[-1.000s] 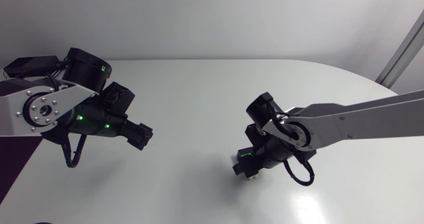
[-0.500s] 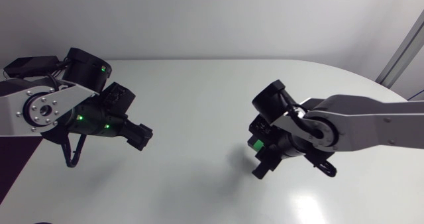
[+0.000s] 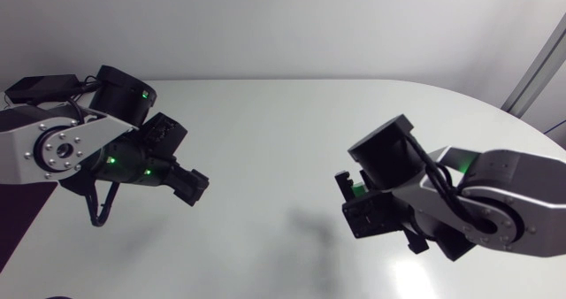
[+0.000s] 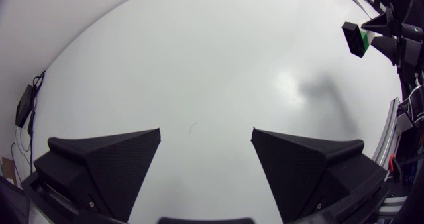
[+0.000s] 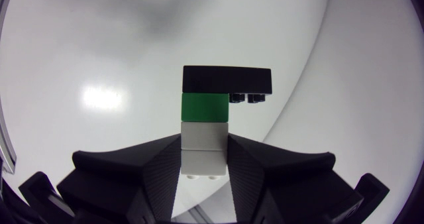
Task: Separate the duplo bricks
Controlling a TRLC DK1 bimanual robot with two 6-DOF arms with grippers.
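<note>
Since a second ago the right arm (image 3: 495,188) has drawn back toward its own side and risen off the worktop (image 3: 265,131), carrying the duplo stack (image 4: 358,40) up with it, while the left arm (image 3: 53,149) has barely shifted. Now the right end effector (image 5: 204,159) is clamped on the white brick (image 5: 204,136), with a green brick (image 5: 205,108) next out and a wider black brick (image 5: 227,79) at the far end overhanging one side, the whole stack held in the air above the worktop. Well apart from it, the left end effector (image 4: 206,134) hovers over the worktop with its fingers wide apart and nothing between them.
</note>
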